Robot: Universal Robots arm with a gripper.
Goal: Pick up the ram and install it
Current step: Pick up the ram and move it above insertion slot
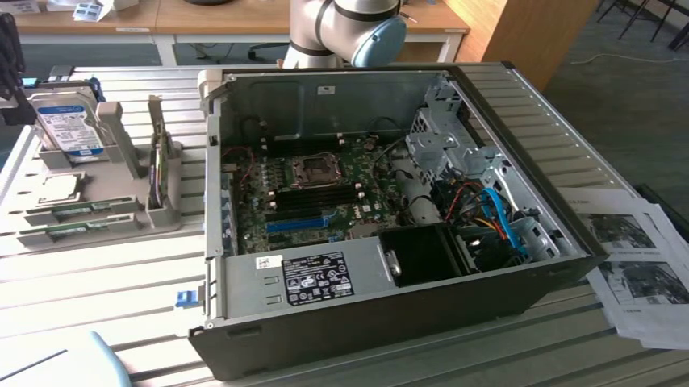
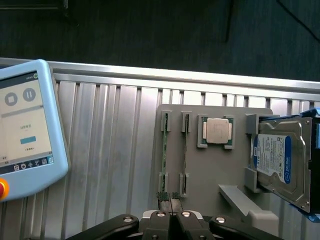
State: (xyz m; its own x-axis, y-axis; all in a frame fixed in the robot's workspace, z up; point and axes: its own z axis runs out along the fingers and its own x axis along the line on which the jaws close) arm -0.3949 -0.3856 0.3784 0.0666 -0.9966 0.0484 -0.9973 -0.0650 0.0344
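Wrist view first: the jaws are clenched tight, fingertips (image 2: 166,196) pressed together with nothing between them. They sit right at the near edge of the grey holder (image 2: 210,170). One ram stick (image 2: 164,150) stands on edge in its clips, and the other ram stick (image 2: 184,150) stands just beside it, parallel, a narrow strip of bare holder between the two. The closed tips line up with that strip, at the sticks' near ends. Whether they touch the holder's edge, I cannot tell.

Past the sticks comes the processor chip (image 2: 217,131) in its square pocket, then the hard drive (image 2: 280,160) propped against the holder's far edge. On the other side lies the teach pendant (image 2: 25,125), well apart, with open slatted counter (image 2: 110,160) between it and the holder.

In the exterior view, the holder is at the left of the frame. The open computer case (image 1: 377,322) fills the centre, walls standing on all sides. The motherboard (image 1: 323,201) lies deep inside, with the drive cage (image 1: 441,137) and cables (image 1: 490,218) crowding its right side. The arm (image 1: 344,28) shows at the top centre, and loose papers (image 1: 640,258) overhang the counter's right edge.
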